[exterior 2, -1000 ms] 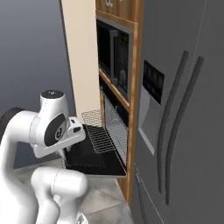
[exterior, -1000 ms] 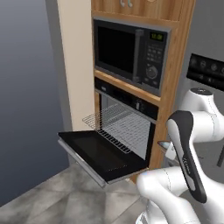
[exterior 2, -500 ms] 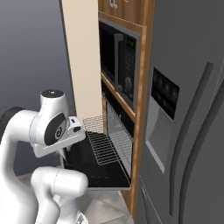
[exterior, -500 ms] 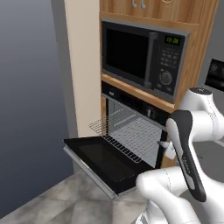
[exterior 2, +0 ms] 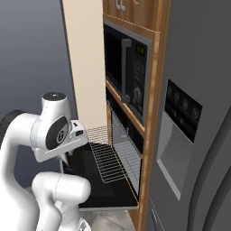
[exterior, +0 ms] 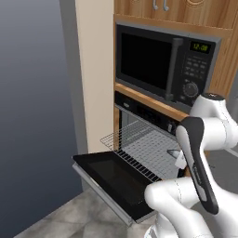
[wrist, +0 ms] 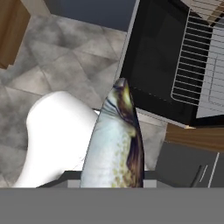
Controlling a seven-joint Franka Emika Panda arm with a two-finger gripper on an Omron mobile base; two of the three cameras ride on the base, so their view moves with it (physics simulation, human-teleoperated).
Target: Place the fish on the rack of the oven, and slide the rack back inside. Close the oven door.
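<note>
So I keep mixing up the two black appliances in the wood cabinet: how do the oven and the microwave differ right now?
The oven sits below; the microwave sits above it. The oven door hangs dropped open and flat, while the microwave's door is shut. The oven's rack is pulled out over its door; nothing sticks out of the microwave. The microwave shows a keypad, dial and lit clock. Both are black and built into the same wood cabinet.
</note>
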